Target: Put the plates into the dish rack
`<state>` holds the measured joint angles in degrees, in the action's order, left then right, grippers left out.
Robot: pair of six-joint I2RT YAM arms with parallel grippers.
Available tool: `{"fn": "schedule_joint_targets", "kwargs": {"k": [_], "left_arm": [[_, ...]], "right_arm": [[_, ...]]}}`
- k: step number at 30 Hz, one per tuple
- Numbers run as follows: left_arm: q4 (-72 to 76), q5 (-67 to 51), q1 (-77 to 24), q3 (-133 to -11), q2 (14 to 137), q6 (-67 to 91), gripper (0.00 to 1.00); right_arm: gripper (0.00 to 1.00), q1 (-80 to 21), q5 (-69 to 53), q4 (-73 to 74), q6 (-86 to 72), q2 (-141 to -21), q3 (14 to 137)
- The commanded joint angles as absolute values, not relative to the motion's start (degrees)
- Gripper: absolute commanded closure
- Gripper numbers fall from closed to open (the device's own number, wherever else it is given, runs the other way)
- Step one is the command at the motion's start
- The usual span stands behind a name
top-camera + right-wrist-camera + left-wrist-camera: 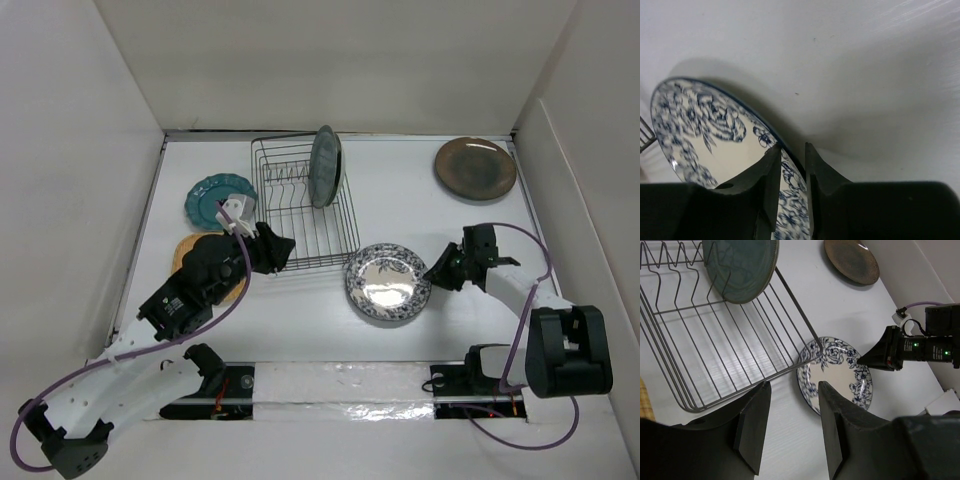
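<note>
The black wire dish rack (300, 215) stands at back centre with a grey-blue plate (326, 165) upright in it. A blue-and-white plate (388, 283) lies in front of the rack. My right gripper (440, 272) straddles its right rim and is still closing on it (792, 155); the plate (700, 125) looks slightly tipped up. My left gripper (280, 250) is open and empty at the rack's front left corner (795, 425). A teal scalloped plate (212, 200) and an orange plate (185, 250), partly under the left arm, lie left of the rack. A brown plate (475, 168) lies back right.
White walls close the table on the left, back and right. In the left wrist view the rack (715, 340), the grey-blue plate (740, 267), the brown plate (851, 260), the patterned plate (837, 372) and the right gripper (862, 360) all show.
</note>
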<state>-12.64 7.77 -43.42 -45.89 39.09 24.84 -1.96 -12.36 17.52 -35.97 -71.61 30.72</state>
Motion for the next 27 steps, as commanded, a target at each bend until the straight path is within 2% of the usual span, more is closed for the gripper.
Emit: {"fn": "schedule_joint_targets", "kwargs": {"k": [1,7,10,12,14,16,22,25,27], "left_arm": [[-10.4,8.2,-43.7,-46.2,39.3,24.0,0.60],[-10.4,8.2,-43.7,-46.4,40.3,24.0,0.60],[-10.4,8.2,-43.7,-46.5,40.6,24.0,0.60],[-10.4,8.1,-43.7,-46.6,40.8,24.0,0.60],[-10.3,8.1,-43.7,-46.6,41.1,23.9,0.60],[-10.4,8.2,-43.7,-46.6,41.5,23.9,0.60],[-10.3,8.3,-43.7,-46.7,41.9,23.9,0.60],[-10.3,8.2,-43.2,-46.7,42.0,23.9,0.60],[-10.3,8.2,-43.2,-46.6,42.0,23.9,0.60]], "right_arm": [[0.74,-1.7,-5.5,16.4,-38.5,-71.1,31.7],[0.76,2.6,2.3,15.7,-40.2,-67.0,31.9],[0.72,3.4,4.4,14.5,-39.7,-65.1,30.9],[0.60,4.0,3.8,13.3,-39.3,-65.0,30.3],[0.43,4.0,1.5,10.9,-38.9,-65.9,29.3],[0.40,4.0,-1.8,9.3,-39.0,-67.2,28.1],[0.44,4.0,-5.9,5.5,-39.5,-72.4,26.7],[0.53,5.4,-7.6,5.3,-38.8,-73.1,26.9],[0.66,6.8,-8.5,5.2,-38.4,-73.7,27.0]]}}
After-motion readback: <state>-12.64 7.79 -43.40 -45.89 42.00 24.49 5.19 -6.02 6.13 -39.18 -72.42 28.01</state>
